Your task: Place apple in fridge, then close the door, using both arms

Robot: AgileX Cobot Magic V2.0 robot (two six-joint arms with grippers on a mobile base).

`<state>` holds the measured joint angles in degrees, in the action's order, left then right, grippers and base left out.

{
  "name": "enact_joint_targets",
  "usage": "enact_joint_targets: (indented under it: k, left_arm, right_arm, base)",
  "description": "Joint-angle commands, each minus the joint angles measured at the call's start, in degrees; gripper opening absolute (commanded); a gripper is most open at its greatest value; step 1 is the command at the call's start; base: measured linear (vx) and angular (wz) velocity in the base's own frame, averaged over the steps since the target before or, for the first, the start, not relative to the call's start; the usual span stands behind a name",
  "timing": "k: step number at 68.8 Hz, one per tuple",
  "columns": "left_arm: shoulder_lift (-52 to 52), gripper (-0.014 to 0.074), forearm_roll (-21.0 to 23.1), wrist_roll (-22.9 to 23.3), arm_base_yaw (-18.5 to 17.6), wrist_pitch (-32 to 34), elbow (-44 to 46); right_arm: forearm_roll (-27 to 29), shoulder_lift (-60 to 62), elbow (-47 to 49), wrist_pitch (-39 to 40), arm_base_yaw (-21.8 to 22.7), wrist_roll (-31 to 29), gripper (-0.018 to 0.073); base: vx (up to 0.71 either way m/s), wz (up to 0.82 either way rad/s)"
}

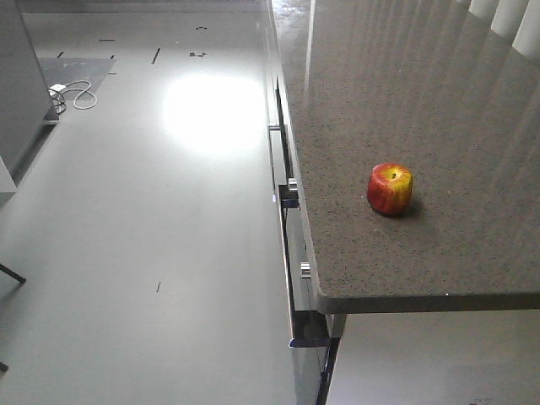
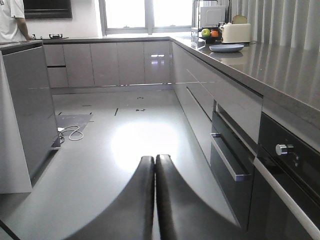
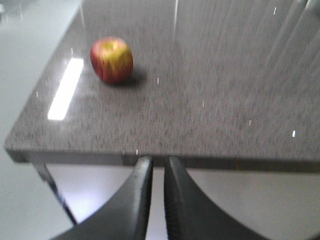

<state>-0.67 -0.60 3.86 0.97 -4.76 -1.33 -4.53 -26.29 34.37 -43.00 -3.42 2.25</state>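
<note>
the front view is showing the apple (image 1: 390,189) sitting on the grey counter (image 1: 405,101) at the right of the frame, near the counter's front corner, while the left wrist view is showing the shiny floor (image 2: 125,135) and a blue plate (image 2: 226,48) at the upper right. the left gripper (image 2: 154,160) is hanging over the floor, fingers pressed together, holding nothing. the right gripper (image 3: 156,161) is hanging by the counter edge, fingers almost touching, holding nothing, well apart from the apple.

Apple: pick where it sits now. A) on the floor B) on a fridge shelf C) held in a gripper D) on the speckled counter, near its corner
D: the apple rests on the speckled counter, close to its front corner, with nothing holding it.
</note>
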Motion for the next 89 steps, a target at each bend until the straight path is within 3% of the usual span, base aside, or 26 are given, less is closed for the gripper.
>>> enact_joint_targets:
  k: [1,16,27,68,89]
  left_arm:
    - [-0.8,-0.0006,0.6,0.0,-0.4,3.9,0.9]
    - [-0.8,-0.0006,0.6,0.0,-0.4,3.9,0.9]
    - [-0.8,-0.0006,0.6,0.0,-0.4,3.9,0.9]
    - [-0.8,-0.0006,0.6,0.0,-0.4,3.9,0.9]
    - [-0.8,-0.0006,0.6,0.0,-0.4,3.9,0.9]
  right_arm:
    - [0.3,-5.9,5.0,-1.4,0.0,-0.7,0.0184]
    - [0.5,-16.4,9.9,-3.1,0.0,-2.2,0.0505]
    - [2.2,-24.5,13.5,-2.8,0.0,-6.1,0.0632]
    - [15.1,-55.9,34.9,-1.3,0.0,-24.7,0.0628]
    - [15.9,-69.2,47.4,-3.3,0.0,-32.6,0.0617]
  base:
    - [0.00,0.00]
    - [0.00,0.00]
    - [0.00,0.00]
    - [0.00,0.00]
    - [0.00,0.00]
